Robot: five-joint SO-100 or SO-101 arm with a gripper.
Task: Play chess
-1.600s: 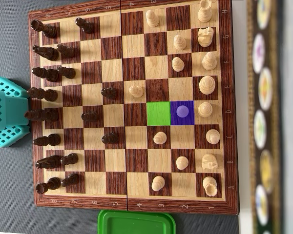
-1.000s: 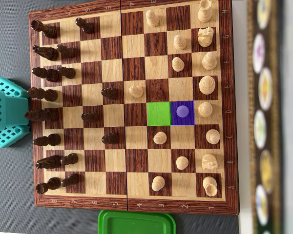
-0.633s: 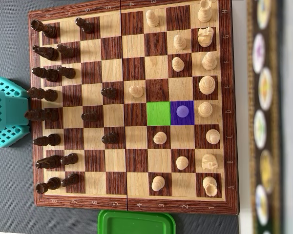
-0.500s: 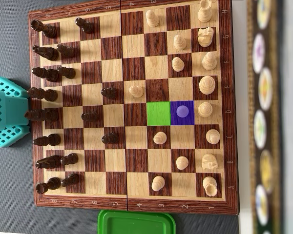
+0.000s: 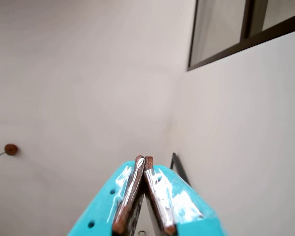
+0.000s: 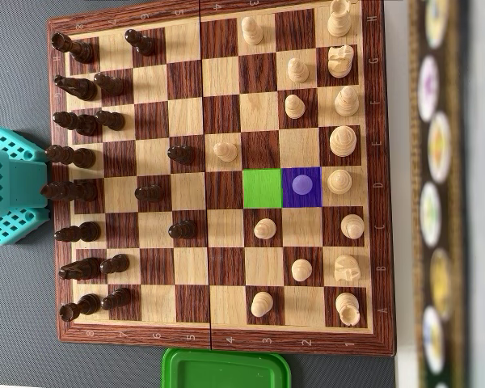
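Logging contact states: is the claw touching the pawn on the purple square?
Apart. The wrist view shows the claw shut, pointing at a bare wall; overhead, the pawn stands alone on its square.

Green square [image 6: 262, 187] bare — pieces close around

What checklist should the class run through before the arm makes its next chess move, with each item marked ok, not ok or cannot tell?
1. Piece to move marked: the pawn stands on the purple square. Ok.
2. Target free: the green square beside it holds no piece. Ok.
3. Gripper ready to grasp: in the wrist view the gripper is shut with nothing between its fingertips. Not ok, open it first.
4. Arm over the board: the teal arm sits off the chessboard's left edge in the overhead view. Not ok.
5. Camera on the pawn: the wrist view shows only walls. Not ok.
6. Neighbouring pieces upright: the white pieces look upright. Ok.
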